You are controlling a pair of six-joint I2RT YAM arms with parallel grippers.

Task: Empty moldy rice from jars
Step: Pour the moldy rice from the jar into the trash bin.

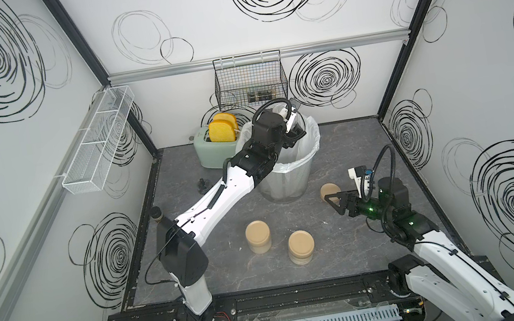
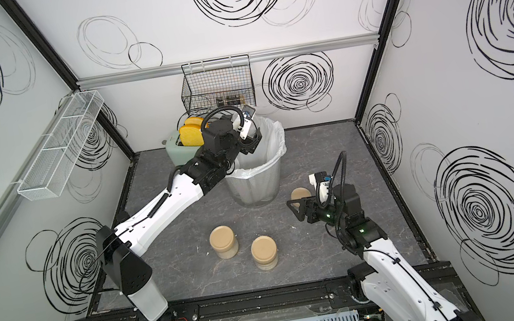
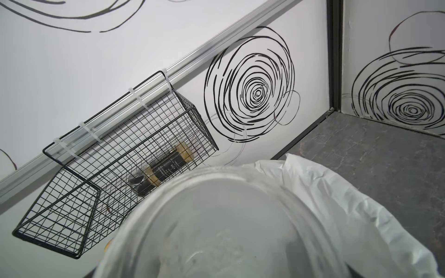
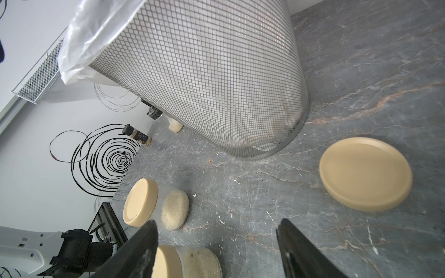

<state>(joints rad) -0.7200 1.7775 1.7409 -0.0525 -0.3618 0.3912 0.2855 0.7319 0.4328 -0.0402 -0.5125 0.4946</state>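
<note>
right fingers (image 4: 308, 250) spread, left fingers (image 2: 250, 146) grasping clear jar (image 3: 228, 228), two lidded jars (image 1: 258, 237) of beige rice (image 4: 174, 210)

The grey marbled tabletop (image 1: 368, 151) carries a mesh wastebasket (image 1: 281, 183) at centre frame, with a pale green toaster (image 1: 208, 156) just to its upper left. Two jars stand upright lower down, one (image 1: 258, 237) left of the other (image 1: 302, 247), apart. A loose tan lid (image 1: 329, 189) lies flat right of the wastebasket's foot. A small black-capped bottle (image 1: 201, 185) and a spice shaker (image 1: 157, 214) sit near the left edge.
</note>
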